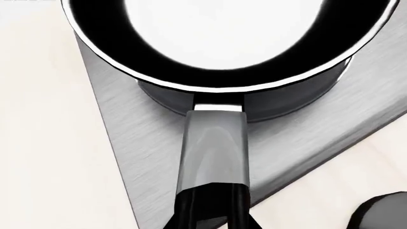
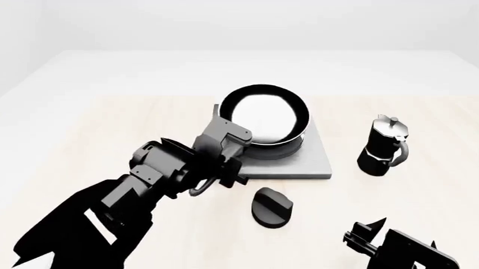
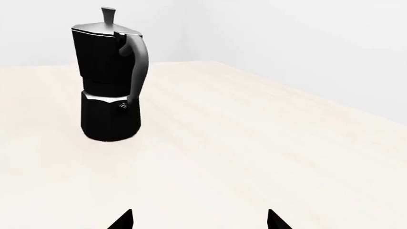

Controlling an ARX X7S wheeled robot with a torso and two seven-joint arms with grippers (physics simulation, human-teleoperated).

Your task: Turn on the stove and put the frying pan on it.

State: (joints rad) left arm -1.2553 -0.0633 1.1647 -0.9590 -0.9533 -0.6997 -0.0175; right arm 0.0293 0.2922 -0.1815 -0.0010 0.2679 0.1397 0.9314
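Left gripper (image 1: 213,210): clamped on the pan (image 2: 263,115) handle (image 1: 214,150); pan sits on the stove (image 2: 314,159).
Right gripper (image 3: 198,220): fingers spread, empty, at 5 o'clock from stove.

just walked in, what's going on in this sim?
The left claw is closed around the frying pan handle. The pan sits on the stove plate. The right claw is open and idle, facing the moka pot. The knob lies apart on the table; its setting can't be read.
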